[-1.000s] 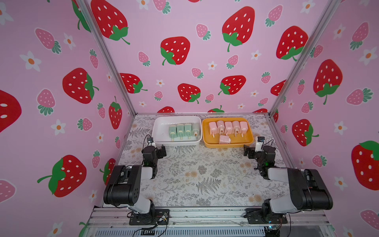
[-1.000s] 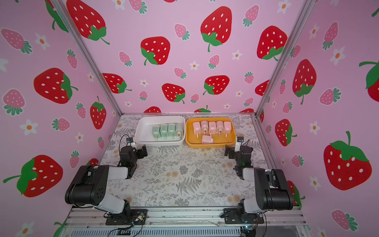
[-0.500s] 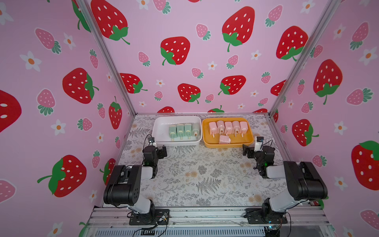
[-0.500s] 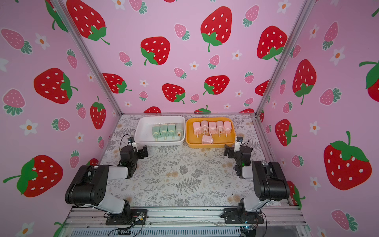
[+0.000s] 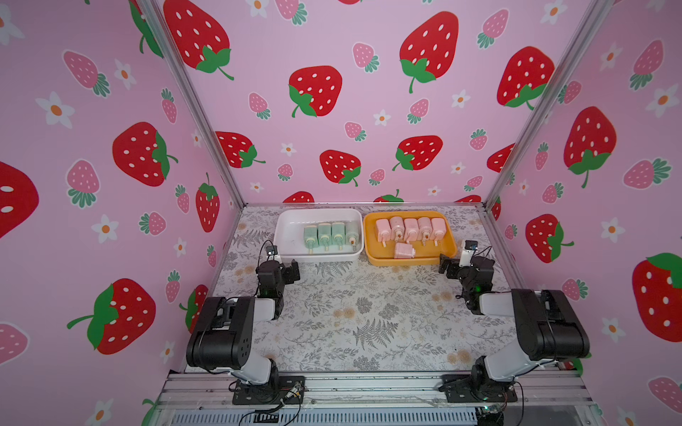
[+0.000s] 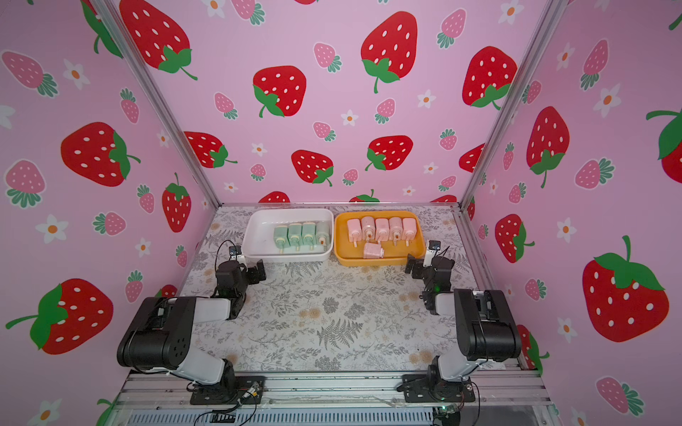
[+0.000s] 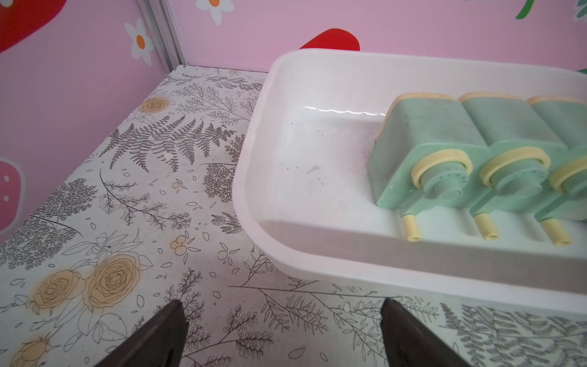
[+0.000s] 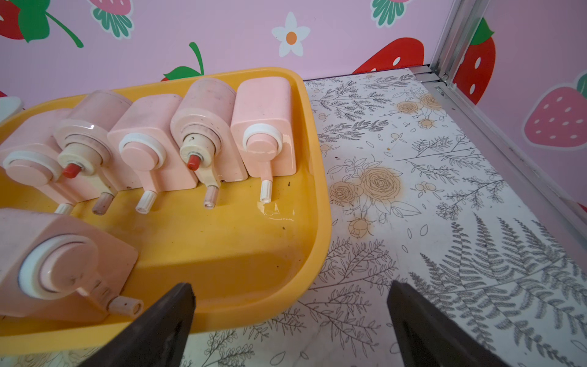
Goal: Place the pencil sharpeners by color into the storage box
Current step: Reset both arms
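Jaws stand wide and empty on both arms: the left end effector (image 7: 282,303) faces the white plastic tray (image 5: 317,257), the right end effector (image 8: 292,286) the orange plastic tray (image 5: 406,261) on the floral worktop (image 5: 369,306). Nearest, one pale pink plastic pencil sharpener (image 5: 403,250) lies crosswise, crank end rightward. Behind it, five pink sharpeners (image 5: 410,228) and, in the white tray, four mint green sharpeners (image 5: 331,234) lie lengthwise, cranks toward the robot. They look light, rigid and smooth; grip the flat sides, not the crank.
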You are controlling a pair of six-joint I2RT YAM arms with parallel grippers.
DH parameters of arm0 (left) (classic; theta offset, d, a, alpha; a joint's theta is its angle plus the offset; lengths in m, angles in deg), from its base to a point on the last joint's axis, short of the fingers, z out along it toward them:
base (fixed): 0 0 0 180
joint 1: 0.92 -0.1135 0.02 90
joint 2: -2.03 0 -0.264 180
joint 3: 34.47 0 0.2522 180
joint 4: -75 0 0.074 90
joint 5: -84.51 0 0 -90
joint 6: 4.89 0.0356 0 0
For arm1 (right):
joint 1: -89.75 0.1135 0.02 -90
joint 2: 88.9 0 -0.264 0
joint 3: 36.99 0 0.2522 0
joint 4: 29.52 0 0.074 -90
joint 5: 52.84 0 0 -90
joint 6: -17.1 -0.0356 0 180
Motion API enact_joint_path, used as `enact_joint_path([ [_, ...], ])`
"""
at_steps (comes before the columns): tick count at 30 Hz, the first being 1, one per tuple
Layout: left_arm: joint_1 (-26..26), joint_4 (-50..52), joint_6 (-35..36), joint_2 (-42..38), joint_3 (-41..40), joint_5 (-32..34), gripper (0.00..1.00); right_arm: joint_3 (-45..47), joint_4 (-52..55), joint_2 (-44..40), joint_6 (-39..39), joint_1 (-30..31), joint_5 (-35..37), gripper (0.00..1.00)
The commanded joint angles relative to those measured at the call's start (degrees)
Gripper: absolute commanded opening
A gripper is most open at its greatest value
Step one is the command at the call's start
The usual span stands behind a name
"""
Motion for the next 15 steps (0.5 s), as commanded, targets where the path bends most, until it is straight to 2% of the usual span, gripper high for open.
enact_joint_path([
  [1,0.4,0.4,-0.2,0.1,1.5,0.8,1.0,0.0,1.6,0.0,-0.3,0.2,1.0,1.0],
  [6,0.4,0.4,-0.2,0.1,1.5,0.8,1.0,0.0,1.6,0.0,-0.2,0.2,1.1,1.0],
  [9,0.4,0.4,-0.2,0.1,1.5,0.8,0.99,0.1,1.5,-0.1,-0.9,1.6,7.6,1.0],
  [15,0.4,0.4,-0.2,0.1,1.4,0.7,1.0,0.3,0.9,0.0,-1.0,1.9,9.0,1.0],
])
